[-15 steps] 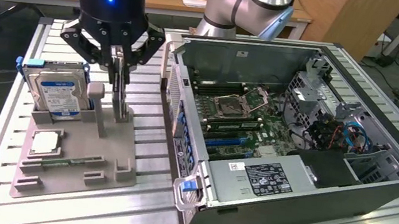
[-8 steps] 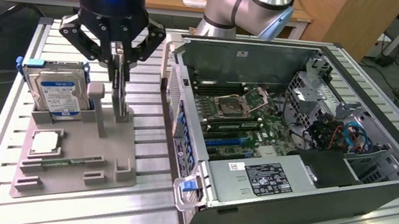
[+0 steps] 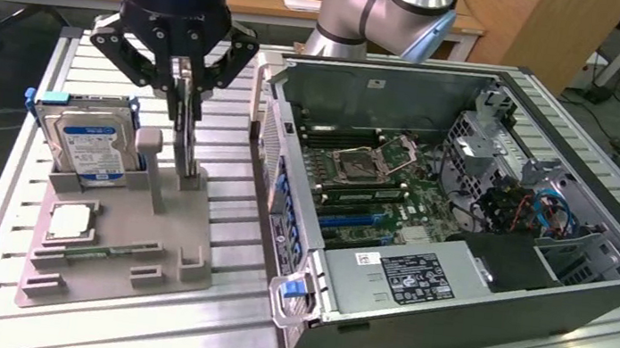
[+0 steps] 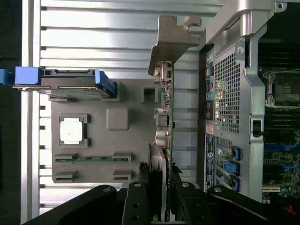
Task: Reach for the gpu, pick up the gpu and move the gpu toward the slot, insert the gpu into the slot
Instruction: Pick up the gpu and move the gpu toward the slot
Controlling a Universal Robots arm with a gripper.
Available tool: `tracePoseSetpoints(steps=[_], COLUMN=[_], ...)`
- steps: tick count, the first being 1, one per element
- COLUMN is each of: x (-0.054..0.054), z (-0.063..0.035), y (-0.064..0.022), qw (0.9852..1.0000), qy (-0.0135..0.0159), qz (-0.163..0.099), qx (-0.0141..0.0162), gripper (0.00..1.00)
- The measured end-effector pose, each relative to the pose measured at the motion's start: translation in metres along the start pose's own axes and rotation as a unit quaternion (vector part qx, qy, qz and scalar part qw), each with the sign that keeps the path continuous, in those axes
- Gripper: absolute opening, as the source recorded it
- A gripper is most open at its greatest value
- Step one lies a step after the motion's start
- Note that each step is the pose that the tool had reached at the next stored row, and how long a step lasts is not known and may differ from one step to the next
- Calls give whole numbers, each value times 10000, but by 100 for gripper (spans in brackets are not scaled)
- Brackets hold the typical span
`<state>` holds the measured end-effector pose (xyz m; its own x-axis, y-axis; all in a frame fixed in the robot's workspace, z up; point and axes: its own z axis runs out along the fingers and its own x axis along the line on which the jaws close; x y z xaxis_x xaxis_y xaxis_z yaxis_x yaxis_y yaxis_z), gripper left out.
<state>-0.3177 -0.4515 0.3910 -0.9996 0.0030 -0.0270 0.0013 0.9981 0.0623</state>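
The gpu [image 3: 184,144] is a thin green card seen edge-on, standing upright over the grey holder plate [image 3: 165,227]. My gripper [image 3: 185,108] comes down from above and is shut on its upper part. In the wrist view the fingers [image 4: 137,204] clamp the gpu [image 4: 167,117] on both faces, and its silver end bracket [image 4: 172,37] points away from me. Its lower edge is at the holder's post, and I cannot tell whether it has lifted clear. The slot [image 3: 350,222] is a blue connector on the motherboard inside the open computer case [image 3: 483,318], at the exterior view's right.
A blue-labelled hard drive [image 3: 91,145] stands in the holder beside the gpu. A square processor chip [image 3: 72,221] and a memory stick [image 3: 114,249] lie on the same plate. The case's rear wall [image 4: 225,103] rises between the holder and the motherboard. Everything sits on a slatted aluminium table [image 3: 98,326].
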Motion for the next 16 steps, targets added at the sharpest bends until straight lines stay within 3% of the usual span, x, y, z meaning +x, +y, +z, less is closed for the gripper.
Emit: tracePoseSetpoints(steps=[16], x=[-4], z=[-146], y=[9], qw=[10000], qy=[0], qz=[0], qx=[0], gripper=[27])
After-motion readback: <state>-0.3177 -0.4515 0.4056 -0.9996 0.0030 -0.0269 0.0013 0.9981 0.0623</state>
